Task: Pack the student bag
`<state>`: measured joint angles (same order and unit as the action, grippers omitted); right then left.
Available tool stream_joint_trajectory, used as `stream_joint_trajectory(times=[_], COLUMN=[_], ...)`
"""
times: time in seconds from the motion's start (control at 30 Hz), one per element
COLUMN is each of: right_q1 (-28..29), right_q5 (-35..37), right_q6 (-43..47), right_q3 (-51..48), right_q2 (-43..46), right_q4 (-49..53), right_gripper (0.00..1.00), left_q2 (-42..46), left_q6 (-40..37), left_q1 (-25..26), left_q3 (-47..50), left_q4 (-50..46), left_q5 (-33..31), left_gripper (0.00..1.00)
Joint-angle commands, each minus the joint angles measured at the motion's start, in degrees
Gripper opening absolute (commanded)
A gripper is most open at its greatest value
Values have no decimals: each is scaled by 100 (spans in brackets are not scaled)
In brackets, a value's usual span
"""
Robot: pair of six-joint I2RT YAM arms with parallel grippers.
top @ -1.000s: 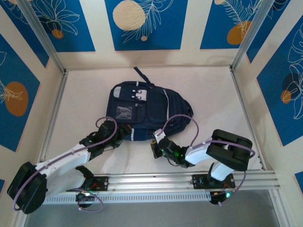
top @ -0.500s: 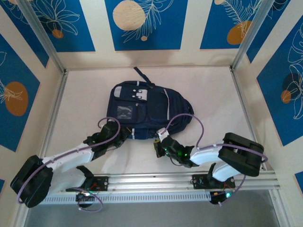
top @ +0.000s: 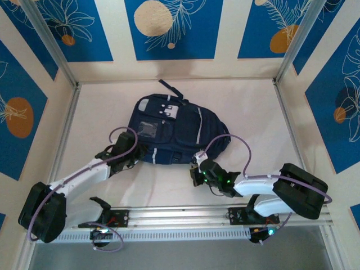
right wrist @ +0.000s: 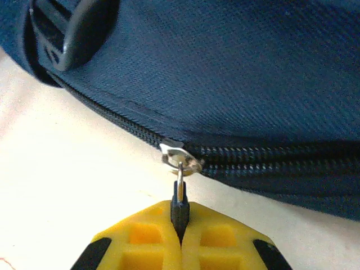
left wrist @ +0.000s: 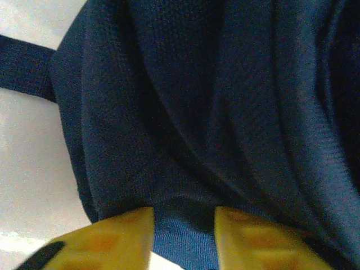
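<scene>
— Our left gripper (left wrist: 183, 225) stood spread astride the student bag (top: 174, 132) on the table (top: 253, 112).
— At its zipper (right wrist: 253, 159), our right gripper (right wrist: 180, 212) pinched the pull tab (right wrist: 179, 197); we judged a straight draw along the teeth best.

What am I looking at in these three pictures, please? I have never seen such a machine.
These are two robot arms bolted at the near edge of a table. The wide picture comes from a camera above; the other two come from cameras on the wrists. On the table lies a navy student bag. The right tool is shut on the zipper pull of the bag. The left tool is at the bag's edge with cloth between its yellow fingers; whether it pinches the cloth, I cannot tell.
</scene>
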<state>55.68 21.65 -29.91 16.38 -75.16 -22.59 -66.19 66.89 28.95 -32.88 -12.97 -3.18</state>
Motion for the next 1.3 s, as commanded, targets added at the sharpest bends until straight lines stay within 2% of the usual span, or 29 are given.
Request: stream_joint_trajectory(times=[0.0, 0.2, 0.33, 0.57, 0.83, 0.93, 1.13, 1.27], right_q1=[124, 293, 307, 295, 213, 189, 98, -85], right_q5=[-398, -443, -568, -611, -739, -779, -686, -693], right_q6=[131, -70, -227, -339, -444, -446, -535, -617], right_q3=[266, 652, 770, 828, 620, 589, 419, 338], right_q2=[-221, -876, -1138, -1186, -1153, -1151, -917, -745], right_q4=[92, 102, -53, -77, -366, -414, -391, -150], right_gripper=[0, 0, 0, 0, 0, 0, 0, 0], left_q2=[25, -107, -302, -1188, -1823, -1889, -1684, -1562], left_q6=[-133, 439, 590, 755, 673, 504, 291, 250], left_q1=[89, 1186, 1637, 1888, 2027, 2027, 1979, 1809], left_q3=[-93, -260, -199, -69, -240, -355, -342, -230], left_q4=[-136, -380, 202, 2041, 2557, 2227, 1260, 934], left_q5=[325, 154, 120, 667, 436, 117, -789, -965], left_gripper=[45, 57, 61, 60, 61, 59, 49, 49])
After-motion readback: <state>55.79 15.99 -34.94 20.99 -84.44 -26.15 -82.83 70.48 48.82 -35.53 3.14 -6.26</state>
